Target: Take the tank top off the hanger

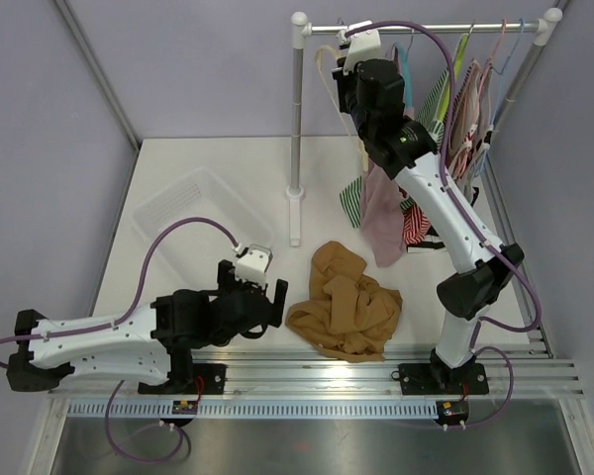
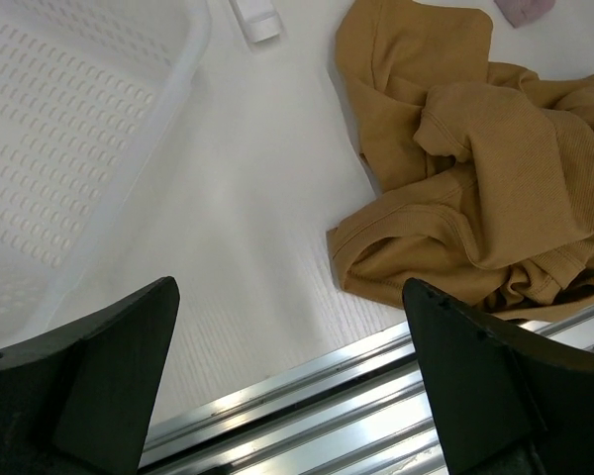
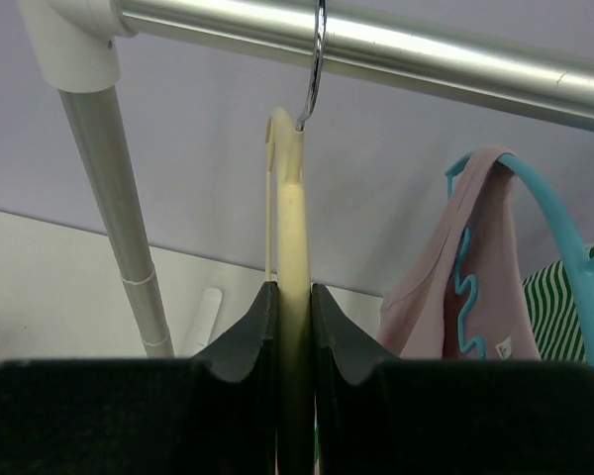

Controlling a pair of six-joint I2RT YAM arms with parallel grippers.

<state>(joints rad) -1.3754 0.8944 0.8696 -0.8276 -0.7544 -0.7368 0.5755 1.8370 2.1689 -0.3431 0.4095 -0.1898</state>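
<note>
Right wrist shows the right end effector (image 3: 294, 302) clenched on the cream hanger (image 3: 289, 198), while the left end effector (image 2: 289, 289) sits released.

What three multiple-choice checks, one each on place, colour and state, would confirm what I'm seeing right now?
1. Where does the brown garment lie?
A in a bin
B on the table
C on the floor

2. What colour is the hanger in the right gripper?
A cream
B blue
C black

3. How is the left gripper?
A shut on cloth
B open, holding nothing
C shut on a pole

Answers:
1 B, it lies heaped on the tabletop between the arms.
2 A, the fingers pinch a cream hanger hooked on the rail.
3 B, its fingers stand wide apart over bare table.
</note>
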